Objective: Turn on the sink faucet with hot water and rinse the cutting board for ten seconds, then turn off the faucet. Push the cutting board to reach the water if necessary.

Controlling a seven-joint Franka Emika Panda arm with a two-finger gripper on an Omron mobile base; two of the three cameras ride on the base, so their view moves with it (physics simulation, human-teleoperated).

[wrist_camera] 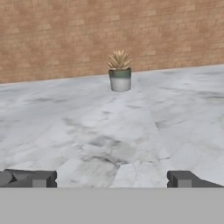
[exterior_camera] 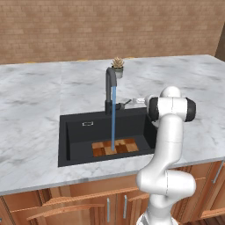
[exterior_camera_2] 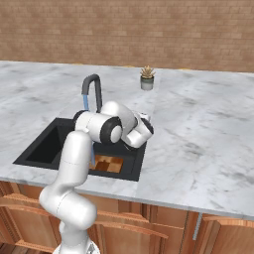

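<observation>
Spreading wide over bare marble table [wrist_camera: 65,127]: one tool [wrist_camera: 111,178], gripping nothing. Lying in sink [exterior_camera: 74,132]: one checkered cutting board [exterior_camera: 127,145], one blue water [exterior_camera: 113,118] stream running from one dark gooseneck sink faucet [exterior_camera: 109,88] onto it.

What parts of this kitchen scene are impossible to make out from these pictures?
- Right base view: the white arm hides the left part of the checkered wooden cutting board, most of the thin blue water stream and the tall dark grey faucet's base and lever.
- Left base view: the matte black sink's near inner wall is hidden by its own front rim; the faucet's small side lever is too small to read its setting.
- Hand view: the dark fingers are cut off at the bottom edge.
</observation>
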